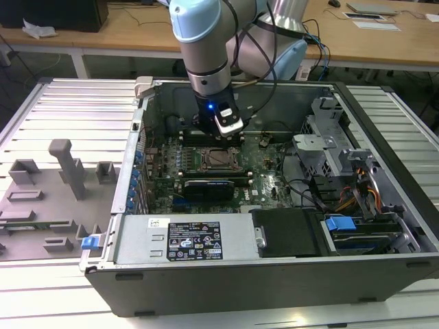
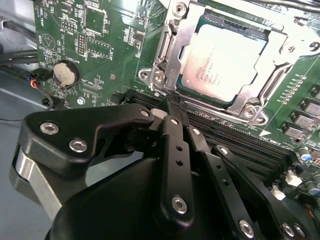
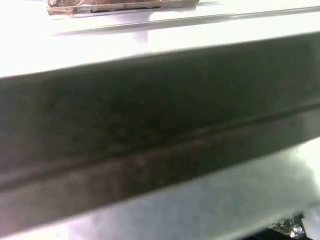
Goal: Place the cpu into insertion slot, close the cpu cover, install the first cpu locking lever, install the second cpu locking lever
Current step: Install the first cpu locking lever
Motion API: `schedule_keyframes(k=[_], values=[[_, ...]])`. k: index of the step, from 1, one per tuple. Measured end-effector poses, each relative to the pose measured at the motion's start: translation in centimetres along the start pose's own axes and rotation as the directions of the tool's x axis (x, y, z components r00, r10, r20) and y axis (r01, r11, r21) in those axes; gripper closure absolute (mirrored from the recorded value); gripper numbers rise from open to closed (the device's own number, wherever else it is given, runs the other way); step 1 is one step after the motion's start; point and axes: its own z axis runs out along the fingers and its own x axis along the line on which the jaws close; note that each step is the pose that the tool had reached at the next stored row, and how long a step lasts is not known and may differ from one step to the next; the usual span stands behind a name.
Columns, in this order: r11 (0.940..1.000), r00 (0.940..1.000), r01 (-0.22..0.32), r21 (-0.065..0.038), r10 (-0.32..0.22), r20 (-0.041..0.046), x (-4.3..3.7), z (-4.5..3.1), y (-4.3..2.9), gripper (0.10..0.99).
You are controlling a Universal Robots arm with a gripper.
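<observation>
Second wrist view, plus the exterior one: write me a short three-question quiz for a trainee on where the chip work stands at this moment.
1. True or false: the chip sits in its socket with the metal cover lying flat around it.
2. The gripper tip is nearest to: A) the coin battery; B) the socket edge beside the memory slots; C) the blue drive latch.
3. Fill in: in the exterior view, the grey fixture stands on the view's ___ of the computer case.

Key: 1 true; 2 B; 3 left.
</observation>
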Motion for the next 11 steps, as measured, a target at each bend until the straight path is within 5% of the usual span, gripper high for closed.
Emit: schedule_keyframes(k=[6, 11], values=[[1.0, 1.0, -0.001, -0.003, 0.001, -0.0007, -0.07, -0.13, 0.04, 0.98], [1.0, 1.0, 0.0, 0.0, 0.0, 0.0, -0.31, -1.19, 0.22, 0.98]])
